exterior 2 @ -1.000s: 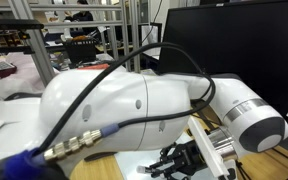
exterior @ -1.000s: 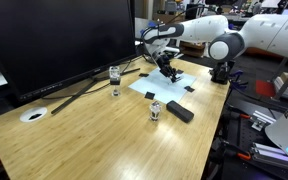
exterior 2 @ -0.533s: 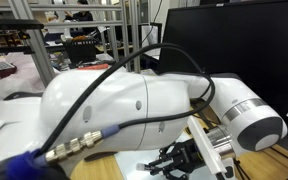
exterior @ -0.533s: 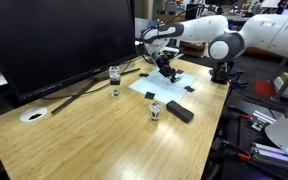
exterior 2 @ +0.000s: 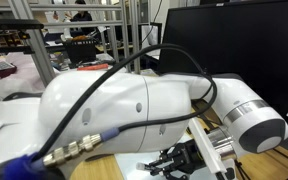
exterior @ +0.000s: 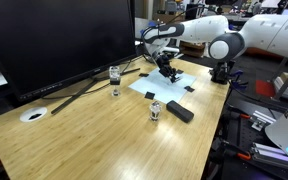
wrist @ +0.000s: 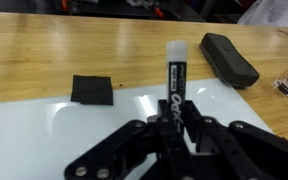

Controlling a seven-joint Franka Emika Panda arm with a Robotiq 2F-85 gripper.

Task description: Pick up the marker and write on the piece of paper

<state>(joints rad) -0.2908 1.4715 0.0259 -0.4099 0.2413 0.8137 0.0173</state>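
Observation:
The pale bluish-white piece of paper lies on the wooden table and fills the lower wrist view. My gripper is shut on a black marker with a white cap end, lying along the fingers and pointing over the paper. In an exterior view the gripper is low over the paper's far part. In an exterior view the arm's white body hides most of the scene; the gripper shows at the bottom edge.
A small black square lies on the paper. A black case lies on the table beyond it. Two glass jars stand on the table, a white round disc lies at one end, and a large monitor stands behind.

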